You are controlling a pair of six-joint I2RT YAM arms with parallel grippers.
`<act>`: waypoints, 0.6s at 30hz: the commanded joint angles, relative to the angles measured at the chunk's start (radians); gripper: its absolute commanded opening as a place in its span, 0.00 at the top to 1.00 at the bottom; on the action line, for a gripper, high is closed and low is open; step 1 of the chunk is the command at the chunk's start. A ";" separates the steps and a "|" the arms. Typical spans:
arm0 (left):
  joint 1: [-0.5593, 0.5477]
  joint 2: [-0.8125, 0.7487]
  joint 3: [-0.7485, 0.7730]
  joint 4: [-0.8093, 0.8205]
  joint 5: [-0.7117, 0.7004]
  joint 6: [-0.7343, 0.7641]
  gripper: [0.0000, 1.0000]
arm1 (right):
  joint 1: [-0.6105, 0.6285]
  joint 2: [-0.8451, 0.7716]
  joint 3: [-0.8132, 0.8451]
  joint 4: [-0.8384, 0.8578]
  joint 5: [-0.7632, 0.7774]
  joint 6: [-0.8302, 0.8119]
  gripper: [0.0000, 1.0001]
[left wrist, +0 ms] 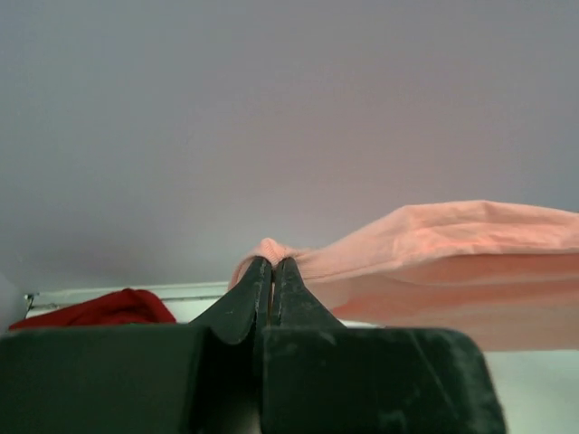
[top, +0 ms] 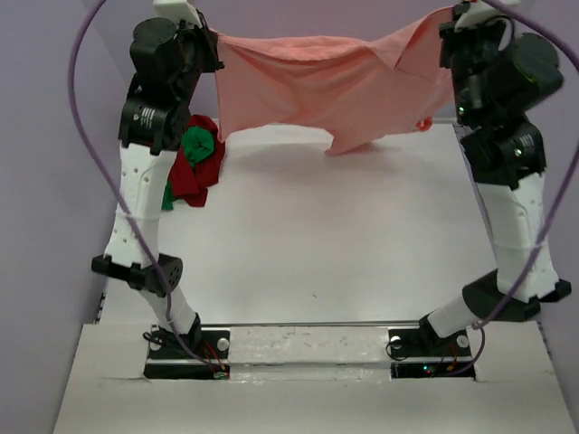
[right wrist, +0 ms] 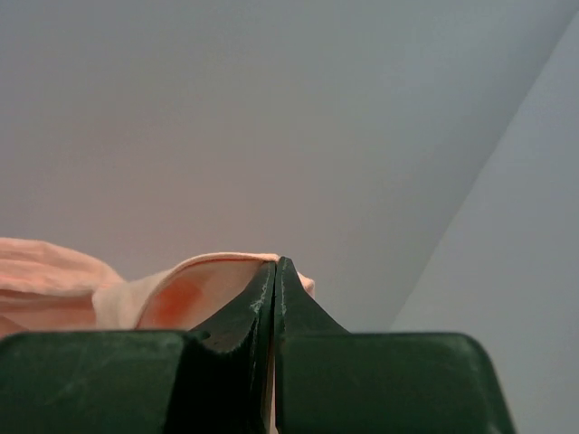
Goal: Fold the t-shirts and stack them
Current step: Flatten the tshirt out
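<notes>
The left gripper [left wrist: 273, 267] and right gripper [right wrist: 276, 267] pinch the salmon-pink t-shirt [top: 308, 86] spread in air, not folded yet; the dark red t-shirt [top: 192, 179] and green t-shirt [top: 199, 145] lie crumpled.

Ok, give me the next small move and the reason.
Probably lower the left gripper and right gripper together, laying the pink shirt on the table. Each is shut on one end of it, and it hangs spread between them in midair; the red shirt and green shirt lie bunched at left.
</notes>
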 commanded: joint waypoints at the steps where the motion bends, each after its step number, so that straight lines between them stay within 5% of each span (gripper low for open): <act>1: -0.091 -0.318 -0.186 0.057 -0.126 0.041 1.00 | 0.141 -0.156 -0.104 0.146 0.158 -0.104 1.00; 9: -0.142 -0.438 -0.228 0.007 -0.214 0.067 1.00 | 0.300 -0.200 -0.116 0.243 0.317 -0.301 1.00; 18: -0.131 -0.230 -0.043 0.004 -0.202 0.089 1.00 | 0.318 -0.032 -0.036 0.326 0.300 -0.386 1.00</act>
